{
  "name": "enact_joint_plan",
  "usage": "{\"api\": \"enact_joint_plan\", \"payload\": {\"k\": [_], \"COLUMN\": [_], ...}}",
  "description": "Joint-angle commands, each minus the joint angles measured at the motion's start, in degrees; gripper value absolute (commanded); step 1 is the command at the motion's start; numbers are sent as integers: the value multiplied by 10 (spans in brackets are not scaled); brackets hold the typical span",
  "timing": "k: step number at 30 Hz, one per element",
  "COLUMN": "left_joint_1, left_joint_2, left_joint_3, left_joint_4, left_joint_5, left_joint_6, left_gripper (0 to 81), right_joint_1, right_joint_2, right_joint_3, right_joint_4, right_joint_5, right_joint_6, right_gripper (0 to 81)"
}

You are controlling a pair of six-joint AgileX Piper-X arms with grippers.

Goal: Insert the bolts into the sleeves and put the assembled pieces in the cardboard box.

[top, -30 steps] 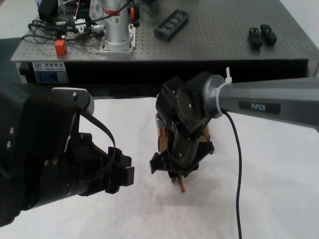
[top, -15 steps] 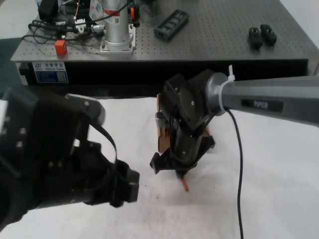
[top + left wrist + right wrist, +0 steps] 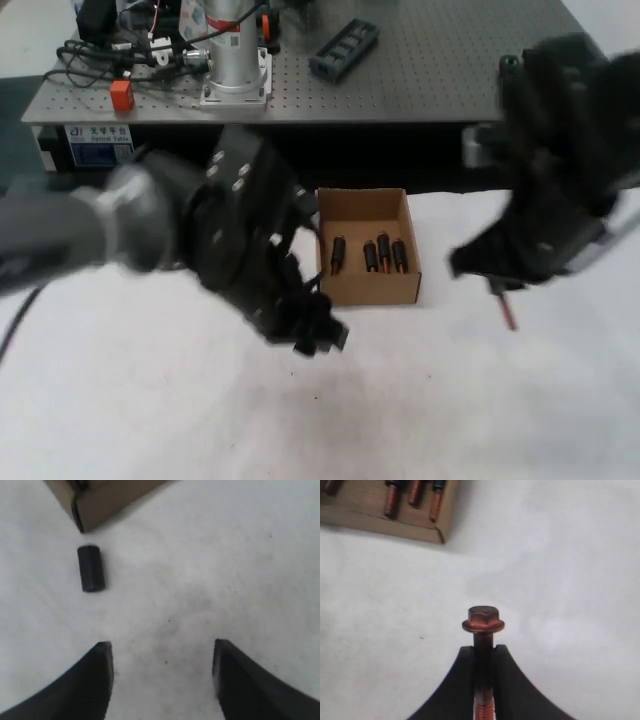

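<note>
The right gripper (image 3: 483, 651) pinches a copper-coloured bolt (image 3: 483, 622) by its shank, above the white cloth (image 3: 570, 555) and apart from the cardboard box (image 3: 366, 288). The left gripper (image 3: 161, 647) has its fingers spread wide over the cloth, and one black sleeve (image 3: 90, 568) lies just beside a corner of the box. Four assembled pieces (image 3: 383, 252) lie inside the box.

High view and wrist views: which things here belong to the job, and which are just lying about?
Job:
box
four assembled pieces inside it
loose sleeve beside the box
bolt held in the right hand
left hand, open

Lying about, on the table behind:
orange block
black tray
metal post
cables
</note>
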Motion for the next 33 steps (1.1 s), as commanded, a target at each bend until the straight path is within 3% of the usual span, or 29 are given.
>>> {"api": "enact_joint_plan", "payload": {"k": [1,10,21,29,33], "left_joint_1": [-2,-2,-2,-2,-2], "left_joint_2": [124,269,298,305,314], "left_joint_3": [-183,-359,-372,-372,-372], "left_joint_4": [78,200,217,216,216], "left_joint_5": [-32,-79,-83,-83,-83], "left_joint_6": [63,91,83,81,81], "left_gripper": [384,366,358,78,22], "right_joint_1": [-105,-166,-167,-167,-167], "right_joint_2": [-188,-286,-289,-289,-289], "right_joint_3": [149,227,226,226,226], "right_joint_4": [-5,-1,-2,-2,-2], "right_joint_5": [-33,-82,-92,-92,-92], "right_joint_6": [-14,-23,-23,-23,-23], "right_gripper": [18,18,18,18,18]}}
